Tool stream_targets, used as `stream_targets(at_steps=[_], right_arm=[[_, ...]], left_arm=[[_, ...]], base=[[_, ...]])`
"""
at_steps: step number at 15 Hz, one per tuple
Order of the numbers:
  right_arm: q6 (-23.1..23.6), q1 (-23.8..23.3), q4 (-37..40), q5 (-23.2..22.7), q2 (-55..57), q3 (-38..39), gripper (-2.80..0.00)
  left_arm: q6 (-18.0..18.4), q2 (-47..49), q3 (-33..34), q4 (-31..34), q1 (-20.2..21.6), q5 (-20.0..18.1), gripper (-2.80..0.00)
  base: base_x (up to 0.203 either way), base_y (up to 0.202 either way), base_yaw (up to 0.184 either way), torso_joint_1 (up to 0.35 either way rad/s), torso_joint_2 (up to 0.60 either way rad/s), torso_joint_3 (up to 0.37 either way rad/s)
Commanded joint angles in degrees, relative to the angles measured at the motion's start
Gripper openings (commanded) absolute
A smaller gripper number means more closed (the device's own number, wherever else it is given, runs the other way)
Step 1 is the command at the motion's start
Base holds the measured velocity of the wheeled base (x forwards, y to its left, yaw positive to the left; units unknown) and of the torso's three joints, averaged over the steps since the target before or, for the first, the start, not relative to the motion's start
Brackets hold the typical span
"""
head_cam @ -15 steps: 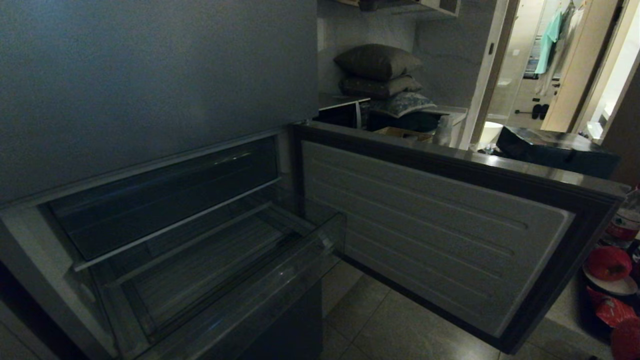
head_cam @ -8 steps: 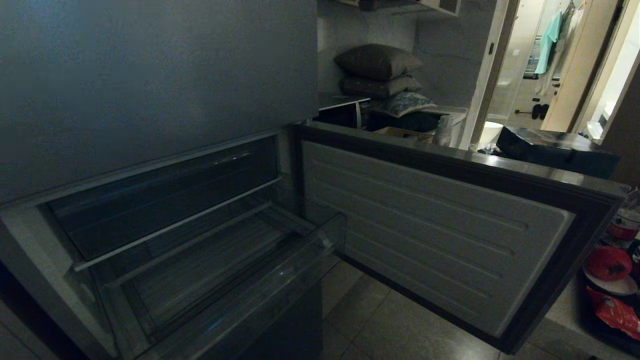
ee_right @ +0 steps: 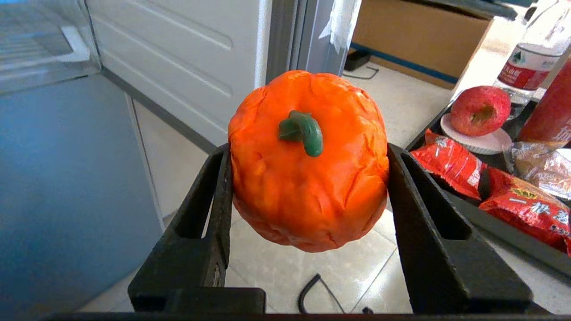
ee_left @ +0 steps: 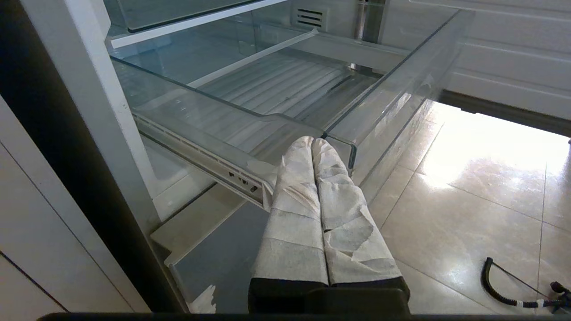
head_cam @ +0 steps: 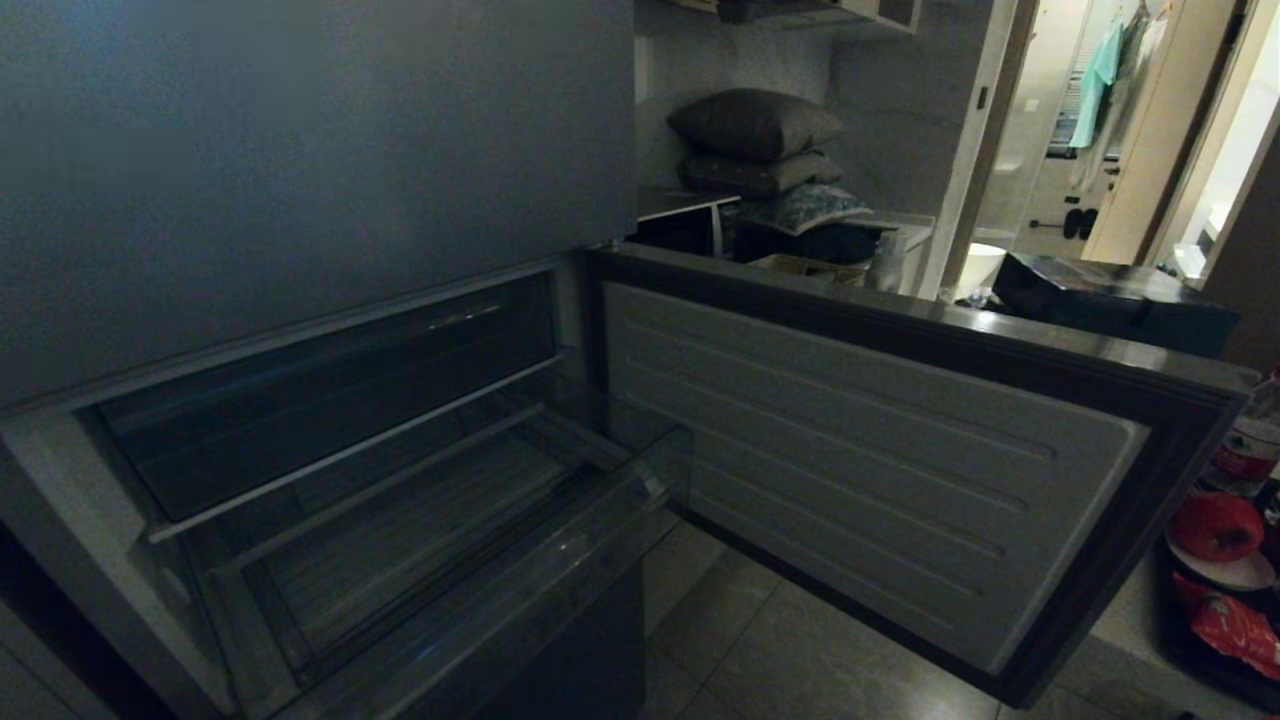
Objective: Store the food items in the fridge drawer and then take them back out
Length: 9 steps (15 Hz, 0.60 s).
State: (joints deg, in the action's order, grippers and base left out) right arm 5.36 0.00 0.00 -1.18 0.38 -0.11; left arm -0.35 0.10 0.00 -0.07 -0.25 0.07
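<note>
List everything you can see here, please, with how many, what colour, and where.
Fridge: one, grey-blue, middle door swung open.
Drawer: one, clear, pulled out, nothing in it.
Pumpkin: one, orange with green stem, held above the floor.
Apple: one, red, on a white plate in the tray.
Snack packets: at least two, red, in the tray.
Bottle: one, clear with red label, behind the apple.
Cushions: three, dark, stacked behind the fridge.
Left gripper: white-wrapped, shut, by the drawer's corner.
Right gripper: black, clamped on the pumpkin.
</note>
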Motion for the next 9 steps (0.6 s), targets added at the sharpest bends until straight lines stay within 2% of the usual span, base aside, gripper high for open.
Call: stream_targets(at_steps=[1,9], right_arm=[[0.09,0.00,0.18,-0.07,-0.47,0.02,-2.80],[0.26,0.00,0.09,-0.22,-0.47,0.02,-2.80]], left_arm=[[0.00,-0.01,0.00,-0.01,-0.01,0.01,-2.80],[0.00,-0.01,0.00,-0.01,-0.01,0.01,-2.80]], base=[[0.000,0.000,0.000,0.000,0.00,0.000],[0.000,0.000,0.000,0.000,0.00,0.000]])
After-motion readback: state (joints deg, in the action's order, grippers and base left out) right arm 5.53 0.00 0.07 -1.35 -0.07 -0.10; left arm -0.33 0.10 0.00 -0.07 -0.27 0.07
